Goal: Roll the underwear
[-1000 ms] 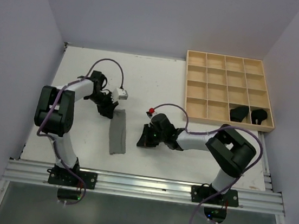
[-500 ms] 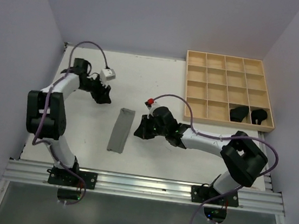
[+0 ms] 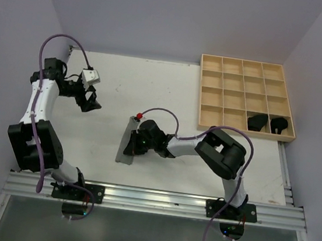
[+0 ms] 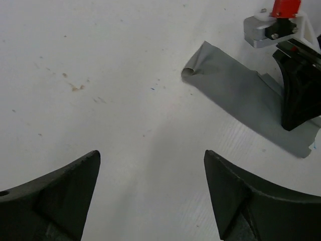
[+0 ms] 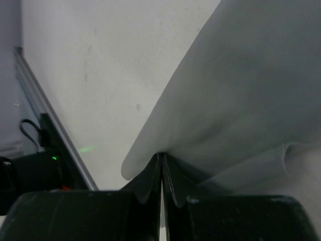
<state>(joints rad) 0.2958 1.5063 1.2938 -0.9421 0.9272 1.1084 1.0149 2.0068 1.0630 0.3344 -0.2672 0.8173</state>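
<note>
Underwear (image 3: 124,153), the grey piece folded into a narrow strip, lies on the table (image 3: 170,92) between the arms. Its long axis runs near to far, with the far end leaning slightly right. The left gripper (image 3: 90,104) has left the strip's far end and swung away left, its jaws spread wide and holding nothing. The right gripper (image 3: 136,145) has slid onto the strip's near part with jaws pressed together; whether they nip cloth is unclear. Folding looks finished, and rolling seems next.

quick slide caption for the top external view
Shut right gripper at the folded grey underwear; left gripper open and apart; two black rolls in the near row of the wooden tray.
</note>
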